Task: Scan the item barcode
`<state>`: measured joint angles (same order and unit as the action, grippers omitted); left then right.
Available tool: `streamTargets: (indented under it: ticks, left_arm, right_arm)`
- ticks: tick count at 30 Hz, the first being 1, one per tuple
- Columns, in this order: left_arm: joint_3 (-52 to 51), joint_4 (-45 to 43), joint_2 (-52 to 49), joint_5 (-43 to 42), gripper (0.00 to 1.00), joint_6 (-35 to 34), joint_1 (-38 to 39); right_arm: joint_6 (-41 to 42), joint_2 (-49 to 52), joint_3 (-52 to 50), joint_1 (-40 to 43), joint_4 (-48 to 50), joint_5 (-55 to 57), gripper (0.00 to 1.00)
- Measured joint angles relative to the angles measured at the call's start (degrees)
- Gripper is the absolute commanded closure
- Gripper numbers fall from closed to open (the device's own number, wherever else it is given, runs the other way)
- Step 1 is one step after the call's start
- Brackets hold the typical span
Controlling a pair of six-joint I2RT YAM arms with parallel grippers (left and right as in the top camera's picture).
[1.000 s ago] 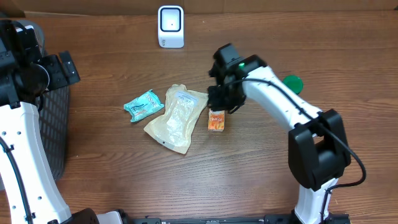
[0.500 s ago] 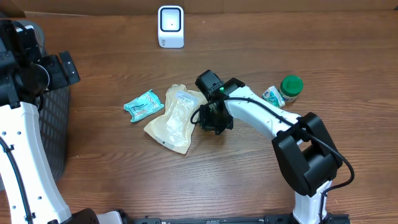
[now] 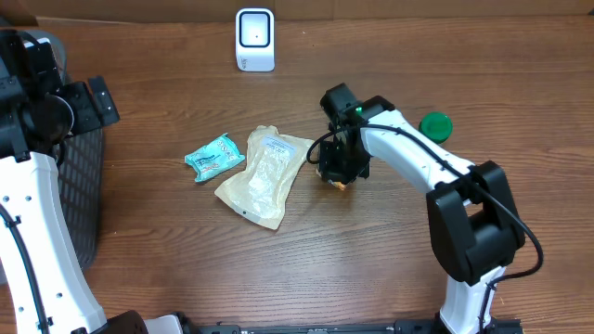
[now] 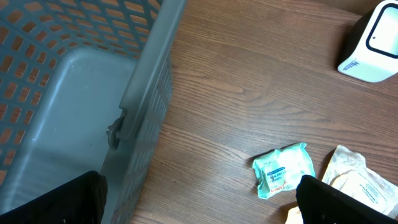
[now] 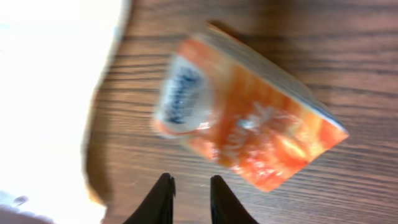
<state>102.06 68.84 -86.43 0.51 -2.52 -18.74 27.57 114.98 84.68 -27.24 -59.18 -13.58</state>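
Observation:
A small orange carton (image 5: 249, 124) lies tilted on the wood table, just ahead of my right gripper (image 5: 189, 180). That gripper's jaws stand a narrow gap apart with nothing between them. From above, the right gripper (image 3: 340, 167) covers most of the carton (image 3: 342, 185). The white barcode scanner (image 3: 254, 39) stands at the back of the table and also shows as a scanner (image 4: 373, 43) corner in the left wrist view. My left gripper (image 4: 199, 202) hangs wide open and empty beside the basket, far from the carton.
A teal packet (image 3: 213, 156) and a clear pouch (image 3: 262, 176) lie left of the carton. A green-lidded jar (image 3: 434, 124) sits behind the right arm. A grey mesh basket (image 3: 85, 186) stands at the left edge, under the left arm.
The right gripper swung left over the carton, then came back right, and its jaws parted slightly. The carton now lies mostly under it. The left arm has not moved.

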Motion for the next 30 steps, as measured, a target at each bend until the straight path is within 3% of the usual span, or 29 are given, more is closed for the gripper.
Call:
streamTargets:
  ticks: [4,13,23,30]
  left_arm:
    - [0.00,0.00,0.00,0.00,0.01,0.00,0.00]
    - [0.00,0.00,0.00,-0.02,0.01,0.00,0.00]
    - [0.00,0.00,0.00,0.00,0.00,0.00,0.00]
    - [0.00,0.00,0.00,0.00,0.00,0.00,0.00]
  right_arm:
    - [-2.75,-2.32,0.72,2.03,-0.04,-1.64,0.73]
    - [-10.38,-2.01,0.81,12.04,1.40,-3.26,0.72]
    - [-20.44,4.90,0.02,12.48,0.13,-8.61,0.72]
    - [-22.32,4.92,-0.07,12.48,0.55,-8.63,0.73]
